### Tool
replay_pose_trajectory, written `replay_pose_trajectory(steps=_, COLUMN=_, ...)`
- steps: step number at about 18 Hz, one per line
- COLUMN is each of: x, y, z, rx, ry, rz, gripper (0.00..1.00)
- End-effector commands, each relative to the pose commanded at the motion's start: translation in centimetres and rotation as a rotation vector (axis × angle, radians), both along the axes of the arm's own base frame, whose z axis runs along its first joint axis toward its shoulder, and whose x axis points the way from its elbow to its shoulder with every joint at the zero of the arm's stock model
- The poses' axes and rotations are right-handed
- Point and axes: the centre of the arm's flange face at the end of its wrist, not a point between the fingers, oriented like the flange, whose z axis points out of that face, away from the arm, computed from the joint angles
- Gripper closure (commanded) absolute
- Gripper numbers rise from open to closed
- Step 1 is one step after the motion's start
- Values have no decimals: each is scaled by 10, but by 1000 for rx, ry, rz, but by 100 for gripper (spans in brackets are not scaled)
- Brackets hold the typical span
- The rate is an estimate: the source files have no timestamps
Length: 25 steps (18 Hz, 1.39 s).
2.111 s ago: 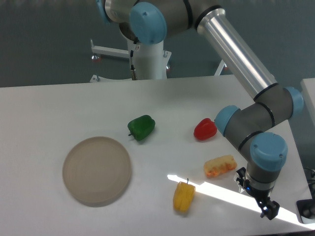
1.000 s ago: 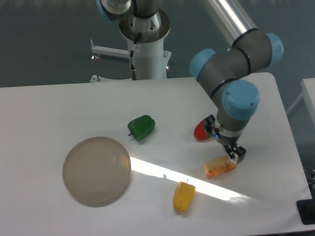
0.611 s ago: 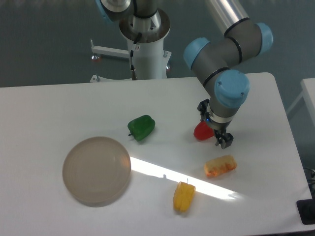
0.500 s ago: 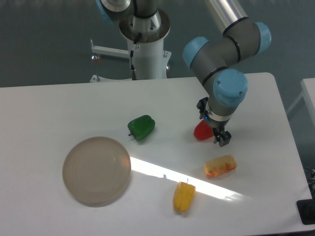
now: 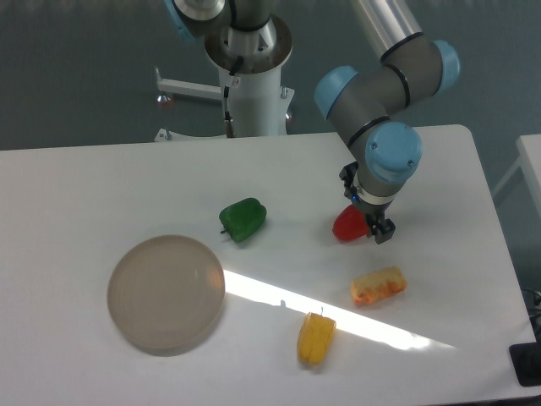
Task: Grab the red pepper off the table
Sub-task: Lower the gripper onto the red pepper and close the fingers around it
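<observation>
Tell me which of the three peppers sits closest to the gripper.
The red pepper: the gripper hangs right over it, while the green pepper and yellow pepper lie well away.

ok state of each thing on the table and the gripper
red pepper: on the table, partly hidden by the gripper, not lifted
gripper: low over the red pepper, jaw gap unclear
green pepper: lying free
yellow pepper: lying free
orange-white piece: lying free
round plate: flat, empty
</observation>
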Motion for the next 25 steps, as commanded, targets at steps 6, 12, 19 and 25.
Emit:
replay_pose_trajectory(steps=6, x=0, y=-3, z=-7, rx=-9, ry=-8, rz=6, gripper=0)
replay_pose_trajectory(steps=12, x=-4, y=-9, z=-21, rx=10, ry=6, rz=5, gripper=0)
replay_pose_trajectory(steps=19, x=-2, y=-11, z=-31, rx=-4, ry=-4, rz=18, gripper=0)
replay_pose_trajectory(steps=25, x=-1, y=-11, z=-40, rx=14, ry=14, rz=14, gripper=0)
